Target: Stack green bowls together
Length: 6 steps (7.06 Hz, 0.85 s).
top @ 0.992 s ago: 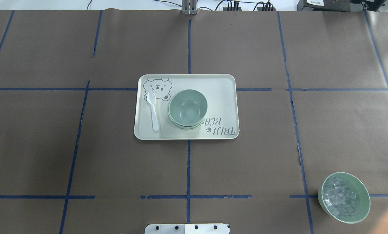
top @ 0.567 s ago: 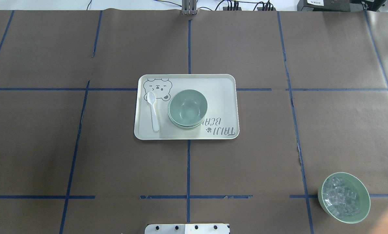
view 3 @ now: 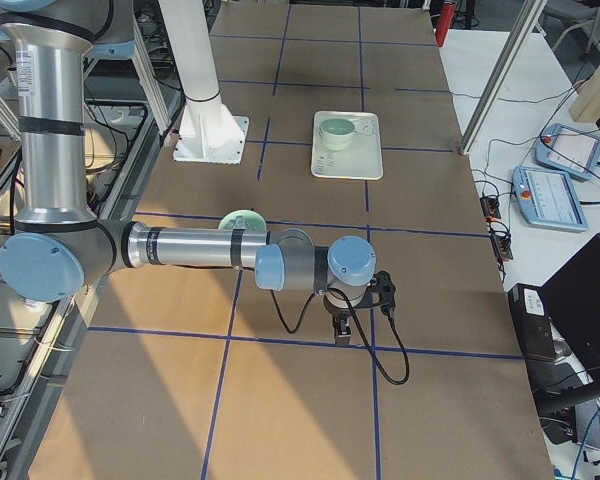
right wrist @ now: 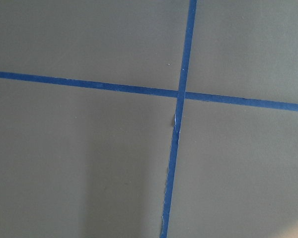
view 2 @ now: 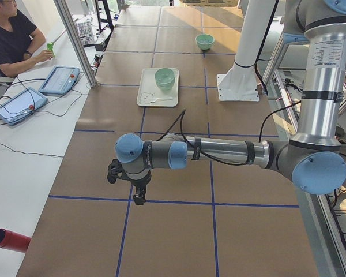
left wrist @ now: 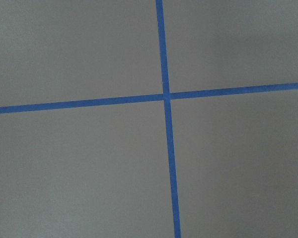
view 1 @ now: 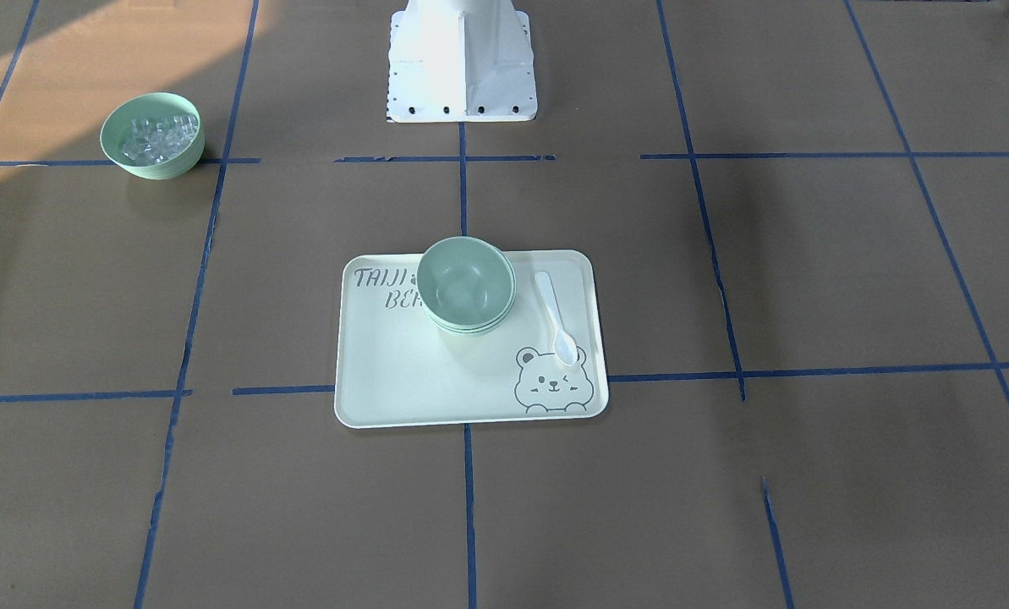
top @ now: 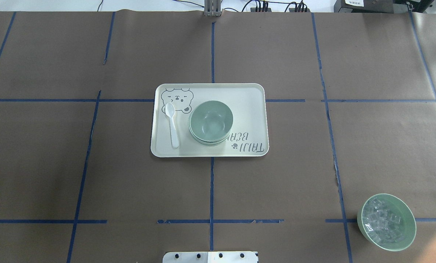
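Observation:
The green bowls [top: 211, 122] sit nested in one stack at the middle of a cream tray [top: 247, 98]; the stack also shows in the front view [view 1: 466, 285]. Rims of lower bowls show under the top one. My left gripper [view 2: 139, 199] shows only in the exterior left view, hanging over bare table far from the tray; I cannot tell whether it is open or shut. My right gripper [view 3: 342, 332] shows only in the exterior right view, also far from the tray; I cannot tell its state. Both wrist views show only brown paper with blue tape lines.
A white spoon [top: 173, 126] lies on the tray beside the stack. A green bowl with clear ice-like cubes [top: 386, 222] stands at the near right of the table. The robot's base plate [view 1: 460, 68] is at the table's near edge. An operator [view 2: 11, 40] sits beside the table.

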{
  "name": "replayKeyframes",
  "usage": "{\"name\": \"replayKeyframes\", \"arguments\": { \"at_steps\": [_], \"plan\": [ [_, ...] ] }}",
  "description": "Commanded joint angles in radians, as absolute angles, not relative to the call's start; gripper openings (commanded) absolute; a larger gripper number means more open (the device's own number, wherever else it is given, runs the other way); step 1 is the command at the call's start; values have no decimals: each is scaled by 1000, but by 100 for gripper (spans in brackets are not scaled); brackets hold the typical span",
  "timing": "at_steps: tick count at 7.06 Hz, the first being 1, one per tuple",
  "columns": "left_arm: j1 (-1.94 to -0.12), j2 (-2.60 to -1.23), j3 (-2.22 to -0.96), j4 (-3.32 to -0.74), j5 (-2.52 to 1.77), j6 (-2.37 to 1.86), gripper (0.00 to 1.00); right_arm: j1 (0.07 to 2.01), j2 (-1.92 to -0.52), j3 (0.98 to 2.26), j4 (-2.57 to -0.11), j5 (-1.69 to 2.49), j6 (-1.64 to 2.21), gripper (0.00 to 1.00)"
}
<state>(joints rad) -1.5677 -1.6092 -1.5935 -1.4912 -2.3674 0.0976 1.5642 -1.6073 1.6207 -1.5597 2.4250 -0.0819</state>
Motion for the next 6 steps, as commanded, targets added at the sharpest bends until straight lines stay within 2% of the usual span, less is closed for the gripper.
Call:
{"name": "replayKeyframes", "arguments": {
  "at_steps": [1,6],
  "plan": [
    [-1568,-1611,-1597,-1494,-2364,101,100,1565,-1608,1623,-1560,2425,-80,100],
    [-1568,-1611,-1597,-1494,-2364,103,100,1580,-1608,1623,-1559,2421,-83,100]
  ]
}}
